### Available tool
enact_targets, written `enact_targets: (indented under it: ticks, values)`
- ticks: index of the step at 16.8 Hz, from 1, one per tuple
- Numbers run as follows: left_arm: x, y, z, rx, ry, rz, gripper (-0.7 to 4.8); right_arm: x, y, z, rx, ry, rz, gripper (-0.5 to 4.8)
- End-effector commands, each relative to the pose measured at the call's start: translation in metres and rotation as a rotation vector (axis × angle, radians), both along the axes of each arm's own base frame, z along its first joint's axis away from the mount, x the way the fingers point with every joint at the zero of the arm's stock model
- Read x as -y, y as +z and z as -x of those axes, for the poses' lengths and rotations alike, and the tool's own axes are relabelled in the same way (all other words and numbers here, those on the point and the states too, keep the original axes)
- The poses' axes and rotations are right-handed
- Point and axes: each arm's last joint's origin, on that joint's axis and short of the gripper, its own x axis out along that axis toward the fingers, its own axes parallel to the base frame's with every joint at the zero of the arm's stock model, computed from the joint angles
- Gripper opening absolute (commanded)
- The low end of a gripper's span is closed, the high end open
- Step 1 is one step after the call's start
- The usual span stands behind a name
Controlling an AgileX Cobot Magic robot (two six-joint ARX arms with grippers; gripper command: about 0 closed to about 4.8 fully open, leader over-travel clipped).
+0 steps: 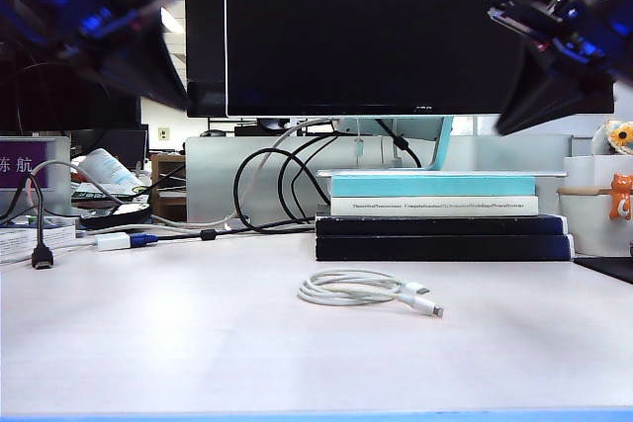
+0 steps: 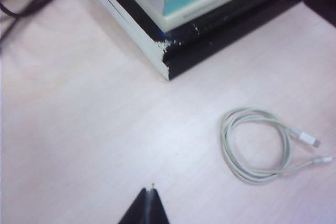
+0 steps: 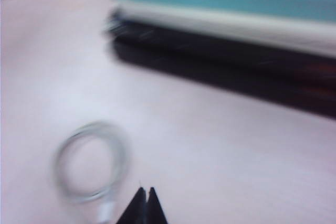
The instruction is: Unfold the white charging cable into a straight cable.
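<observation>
Both grippers, left (image 2: 150, 189) and right (image 3: 146, 190), hover fingers clenched on either side of the seemingly coiled white charging cable (image 2: 257, 145).

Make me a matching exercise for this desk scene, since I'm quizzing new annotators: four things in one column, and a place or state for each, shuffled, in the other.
Things:
1. white charging cable
2. left gripper
3. stack of books
4. right gripper

Places or states:
A. under the monitor stand, behind the cable
B. shut, high to the right of the coil, in a blurred wrist view
C. coiled on the table, both plugs at one side
D. shut, over bare table, apart from the coil

Pairs: 1-C, 2-D, 3-A, 4-B
</observation>
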Motion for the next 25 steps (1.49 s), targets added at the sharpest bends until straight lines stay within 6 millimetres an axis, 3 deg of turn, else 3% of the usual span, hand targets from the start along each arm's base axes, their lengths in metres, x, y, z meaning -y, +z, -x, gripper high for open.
enact_targets:
  ticks: [1,3,7,10,13,16,19,22,25]
  values:
    - [0.01,-0.01,-0.002,-0.047,-0.035,-0.015,-0.06,-0.004,-0.002,-0.005,-0.011,0.074,-0.039,-0.05]
    - [0.018,-0.017,-0.002,-0.114,-0.148,0.052,-0.06,-0.006,-0.016,-0.014,-0.061,0.087,-0.037,-0.05]
    - [0.027,-0.028,-0.011,-0.185,-0.166,0.093,0.02,-0.009,-0.032,-0.023,-0.135,0.103,-0.04,-0.05]
    - [0.04,-0.044,-0.025,-0.328,-0.15,0.151,2.77,-0.009,-0.031,-0.024,-0.135,0.104,-0.041,-0.05]
    - [0.064,-0.061,-0.035,-0.384,-0.171,0.109,2.78,-0.009,-0.03,-0.023,-0.151,0.106,-0.04,-0.05]
    - [0.094,-0.075,-0.037,-0.341,-0.089,-0.142,2.88,-0.009,-0.031,-0.022,-0.164,0.106,-0.038,-0.06]
    - [0.121,-0.089,-0.041,-0.345,-0.088,-0.265,3.09,-0.009,-0.032,-0.022,-0.174,0.107,-0.036,-0.05]
    - [0.13,-0.106,-0.048,-0.403,-0.109,-0.293,3.09,-0.009,-0.033,-0.02,-0.198,0.119,-0.045,-0.05]
    - [0.132,-0.11,-0.049,-0.41,-0.123,-0.274,2.95,-0.009,-0.033,-0.02,-0.201,0.119,-0.044,-0.06]
